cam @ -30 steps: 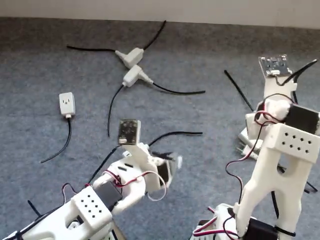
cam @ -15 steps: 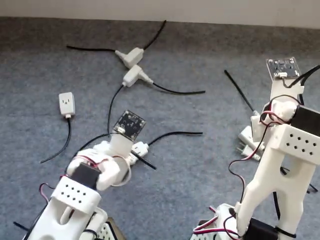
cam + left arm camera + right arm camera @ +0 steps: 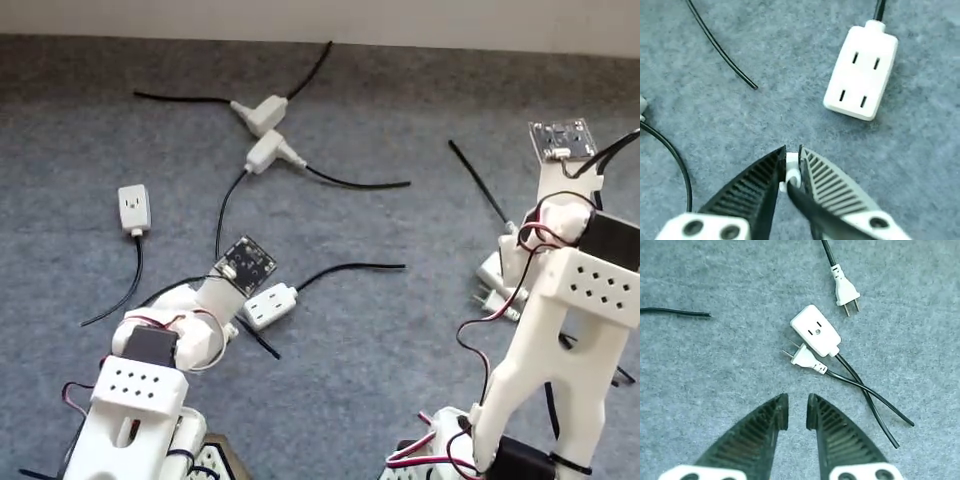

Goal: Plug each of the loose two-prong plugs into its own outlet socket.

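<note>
My left gripper [image 3: 791, 167] is shut on a small white plug [image 3: 791, 175] with a black cord, held low over the carpet. A white outlet block [image 3: 860, 72] with two pairs of slots [image 3: 270, 303] lies just ahead of it, also visible beside the left arm. My right gripper [image 3: 796, 407] hovers with its fingers a narrow gap apart and nothing between them. Ahead of it lie a white single socket [image 3: 815, 330], a two-prong plug [image 3: 804, 359] touching it, and a second loose plug [image 3: 845, 288].
A wall-type outlet [image 3: 134, 208] on a cord lies at the left. Two joined plug-and-socket pairs [image 3: 262, 113] [image 3: 270, 151] sit at the back. Loose black cord ends [image 3: 350, 268] [image 3: 476, 180] cross the grey carpet. The right arm [image 3: 560, 300] stands tall at the right.
The left arm swung left and dropped lower, and the outlet block now lies uncovered beside it. The right arm's wrist shifted slightly.
</note>
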`<state>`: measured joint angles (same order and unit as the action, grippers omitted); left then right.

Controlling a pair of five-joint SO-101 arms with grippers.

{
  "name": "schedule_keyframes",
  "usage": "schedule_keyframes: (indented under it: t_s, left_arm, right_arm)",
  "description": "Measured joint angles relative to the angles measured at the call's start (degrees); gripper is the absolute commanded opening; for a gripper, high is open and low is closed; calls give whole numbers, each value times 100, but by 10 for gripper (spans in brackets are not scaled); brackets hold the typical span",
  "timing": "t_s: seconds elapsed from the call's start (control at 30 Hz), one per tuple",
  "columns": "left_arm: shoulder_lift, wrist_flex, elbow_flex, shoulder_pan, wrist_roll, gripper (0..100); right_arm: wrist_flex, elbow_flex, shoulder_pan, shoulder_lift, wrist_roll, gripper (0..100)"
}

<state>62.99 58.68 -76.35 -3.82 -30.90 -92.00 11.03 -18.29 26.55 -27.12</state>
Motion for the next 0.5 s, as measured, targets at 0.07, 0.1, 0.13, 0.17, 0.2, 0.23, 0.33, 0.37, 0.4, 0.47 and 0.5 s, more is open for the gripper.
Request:
schedule_keyframes:
  t_s: [0.07, 0.1, 0.13, 0.17, 0.2, 0.23, 0.33, 0.37, 0.4, 0.47, 0.5]
  left_arm:
    - [0, 0, -9, 18, -9, 170]
    - [0, 0, -18, 26, -35, 208]
    - [0, 0, -18, 18, -44, 236]
    - [0, 0, -18, 9, -44, 261]
    - [0, 0, -18, 9, -62, 273]
    - [0, -26, -18, 9, -70, 273]
    - [0, -105, 26, 132, -70, 272]
    - [0, -105, 114, 220, -114, 272]
    - [0, -105, 211, 281, -237, 272]
    - [0, -105, 334, 457, -633, 272]
    - [0, -105, 352, 563, -888, 272]
  right_arm:
    - [0, 88, 0, 0, 0, 77]
    - [0, 105, 0, 0, 0, 77]
    - [0, 123, 0, 0, 0, 77]
    - [0, 123, 0, 0, 0, 77]
    - [0, 123, 0, 0, 0, 77]
    - [0, 123, 0, 0, 0, 77]
    - [0, 123, 0, 0, 0, 77]
    - [0, 123, 0, 0, 0, 77]
    - [0, 123, 0, 0, 0, 77]
    - [44, 123, 0, 0, 0, 77]
    - [97, 123, 0, 0, 0, 77]
